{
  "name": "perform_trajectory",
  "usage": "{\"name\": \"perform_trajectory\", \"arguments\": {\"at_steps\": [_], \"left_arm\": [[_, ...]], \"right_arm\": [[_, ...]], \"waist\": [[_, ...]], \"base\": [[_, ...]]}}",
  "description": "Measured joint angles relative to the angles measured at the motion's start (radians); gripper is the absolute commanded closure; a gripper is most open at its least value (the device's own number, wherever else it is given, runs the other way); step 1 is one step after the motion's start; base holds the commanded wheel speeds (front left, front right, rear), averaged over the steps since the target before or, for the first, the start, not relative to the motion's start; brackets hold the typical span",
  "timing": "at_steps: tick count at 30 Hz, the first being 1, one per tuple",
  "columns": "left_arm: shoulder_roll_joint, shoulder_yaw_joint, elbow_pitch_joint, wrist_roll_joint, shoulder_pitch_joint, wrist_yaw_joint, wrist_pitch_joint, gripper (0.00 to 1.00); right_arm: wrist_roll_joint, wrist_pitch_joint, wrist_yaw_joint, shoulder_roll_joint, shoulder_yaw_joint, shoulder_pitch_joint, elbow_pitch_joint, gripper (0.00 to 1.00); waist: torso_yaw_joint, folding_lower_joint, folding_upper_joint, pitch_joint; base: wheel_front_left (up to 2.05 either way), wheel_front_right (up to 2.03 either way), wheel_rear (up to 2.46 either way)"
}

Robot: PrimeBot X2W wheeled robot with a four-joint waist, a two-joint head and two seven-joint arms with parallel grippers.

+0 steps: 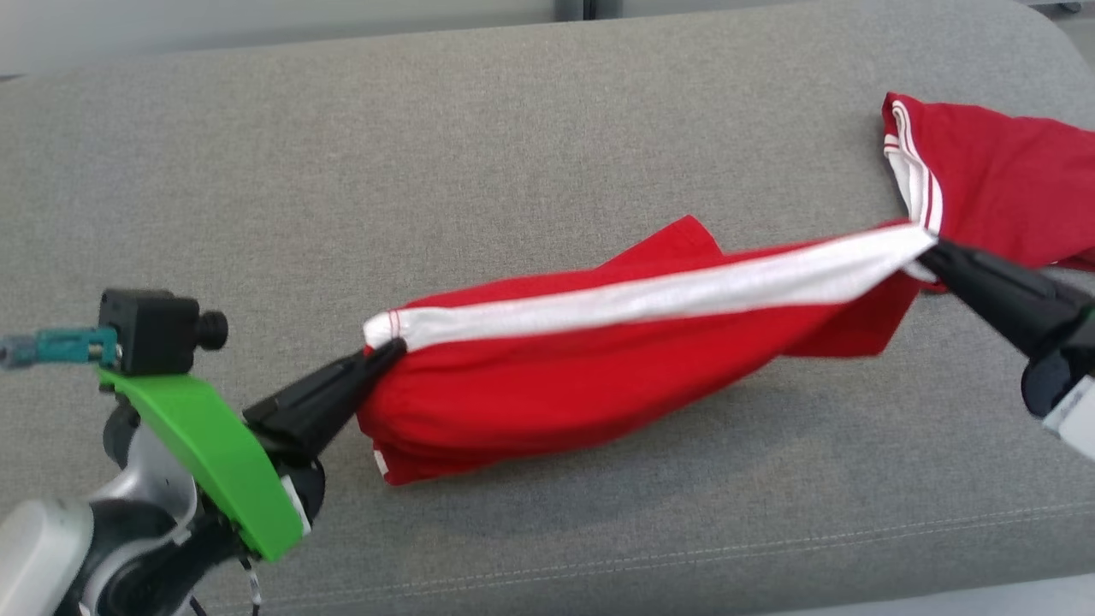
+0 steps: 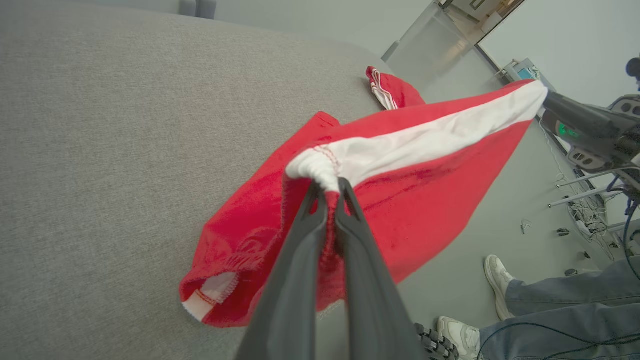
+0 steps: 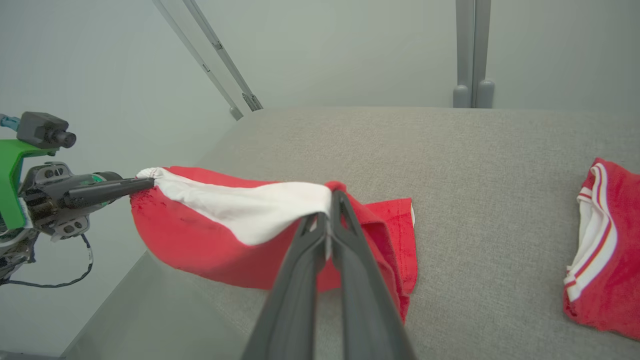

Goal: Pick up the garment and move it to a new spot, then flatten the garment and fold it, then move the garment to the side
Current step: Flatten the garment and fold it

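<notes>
Left claw (image 1: 389,349), at 8 o'clock in the head view: closed, pinching a bunched white sleeve hem of the garment (image 1: 556,385). In the left wrist view the fingers (image 2: 300,240) clamp red and white cloth between them.

Right claw (image 1: 928,251), at 3 o'clock: closed on the other end of the same white band, confirmed in the right wrist view (image 3: 330,195).

Garment: red jersey shirt, stretched taut between the two claws along the white sleeve strip. The red body sags beneath it over the grey upholstered cushion (image 1: 428,128). One red flap (image 3: 402,235) lies on the cushion.

The striped collar (image 1: 915,171) and the red cloth around it rest on the cushion at 2 o'clock, beyond the right claw.

Left wrist fittings: green bracket (image 1: 205,453), small black camera (image 1: 150,329).

Beyond the cushion edge, in the left wrist view: a person's jeans-clad legs (image 2: 565,295) and white shoe (image 2: 497,277) on the floor.
</notes>
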Motion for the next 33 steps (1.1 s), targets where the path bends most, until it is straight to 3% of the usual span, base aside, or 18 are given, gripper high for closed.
{"name": "perform_trajectory", "arguments": {"at_steps": [4,8,14,19,25,28,30,33], "left_arm": [[-0.016,-0.008,0.13,0.003,-0.205,0.0,0.045,1.0],[-0.116,-0.007,0.286,0.067,-0.443,0.002,0.032,1.0],[-0.22,0.005,0.415,0.266,-0.769,0.005,-0.106,1.0],[-0.298,0.029,0.433,0.309,-0.911,-0.019,-0.231,1.0],[-0.239,-0.013,0.46,0.342,-0.819,-0.106,-0.293,1.0],[-0.223,-0.017,0.488,0.352,-0.708,-0.157,-0.373,1.0],[-0.205,-0.029,0.5,0.379,-0.67,-0.181,-0.399,1.0],[-0.197,-0.017,0.541,0.387,-0.542,-0.186,-0.488,1.0]], "right_arm": [[-0.019,0.034,-0.023,0.111,-0.009,-0.194,0.08,1.0],[-0.08,0.033,-0.078,0.247,-0.053,-0.441,0.209,1.0],[-0.274,-0.034,-0.098,0.399,-0.098,-0.821,0.375,1.0],[-0.365,-0.081,-0.097,0.489,-0.072,-1.021,0.42,1.0],[-0.405,-0.093,-0.086,0.536,0.07,-0.955,0.397,1.0],[-0.407,-0.153,-0.052,0.531,0.105,-0.804,0.392,1.0],[-0.404,-0.178,-0.051,0.533,0.111,-0.737,0.396,1.0],[-0.403,-0.236,-0.042,0.517,0.136,-0.538,0.416,1.0]], "waist": [[0.008,0.0,0.0,0.051],[0.029,0.0001,0.0,0.102],[0.065,0.0,0.0,0.182],[0.084,0.0001,0.0,0.254],[0.085,0.0001,-0.0001,0.342],[0.076,0.0002,0.0,0.383],[0.072,0.0002,0.0,0.393],[0.052,0.0002,0.0,0.408]], "base": [[0.0,0.0,0.0],[0.0,0.0,0.0],[0.0,0.0,0.0],[0.0,0.0,0.0],[0.0,0.0,0.0],[0.0,0.0,0.0],[0.0,0.0,0.0],[0.0,0.0,0.0]]}}
